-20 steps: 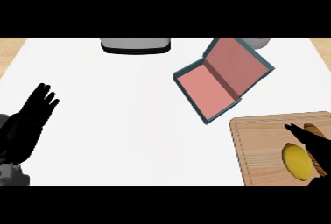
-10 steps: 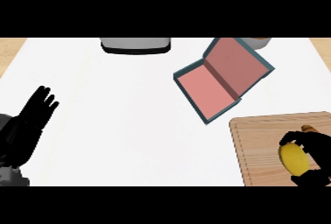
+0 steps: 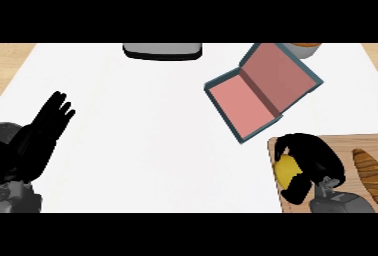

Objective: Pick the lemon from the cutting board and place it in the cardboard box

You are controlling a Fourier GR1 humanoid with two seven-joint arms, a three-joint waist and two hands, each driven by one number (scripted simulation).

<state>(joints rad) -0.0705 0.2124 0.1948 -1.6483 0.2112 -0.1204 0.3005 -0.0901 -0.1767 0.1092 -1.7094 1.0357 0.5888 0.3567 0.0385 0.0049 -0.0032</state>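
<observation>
Well, the lemon [image 3: 284,169] sits at the left edge of the board [image 3: 347,150], and the right hand [image 3: 314,162] is curled over it, fingers and thumb wrapped round its sides. I'd judge it light, firm and a bit slick, rounded enough to roll, so a grasp across its middle looks soundest. The left hand [image 3: 44,132] rests open at the left, fingers straight. I count one lemon, one board, one box [image 3: 262,90] lying open nearby, and one loaf [image 3: 367,167] on the board.

Single head view looked steeply down on white counter [image 3: 148,150]; forearms entered from lower edge; no second view.
</observation>
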